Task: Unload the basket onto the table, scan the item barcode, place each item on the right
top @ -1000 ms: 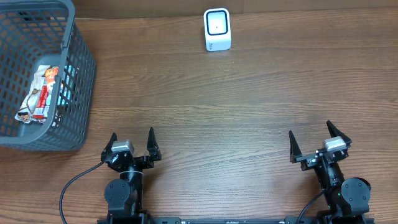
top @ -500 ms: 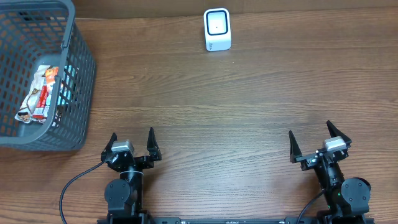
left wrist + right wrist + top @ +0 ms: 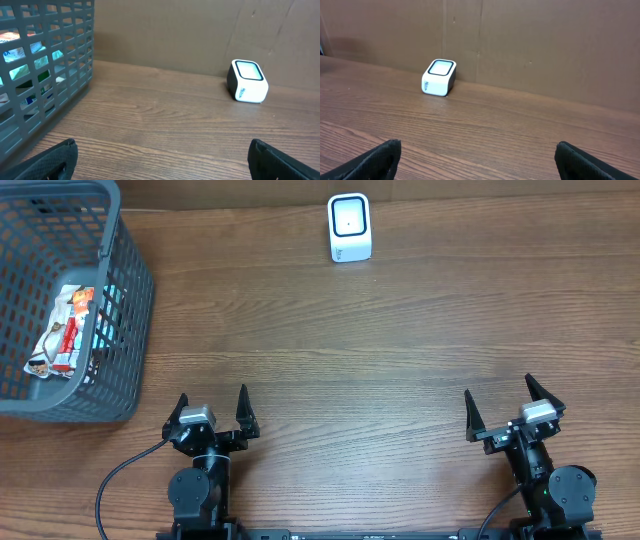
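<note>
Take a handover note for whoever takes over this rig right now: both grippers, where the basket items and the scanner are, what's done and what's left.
Left gripper: open, empty, raised over the near edge of the table.
Right gripper: open, empty, also at the near edge.
Items: packets lie inside the grey basket at the far left; a red-and-white packet shows among them.
Scanner: white, standing alone at the far edge, near the middle.
Done: nothing yet; no item is out of the basket.
Left: pick an item from the basket, present its barcode to the scanner.
</note>
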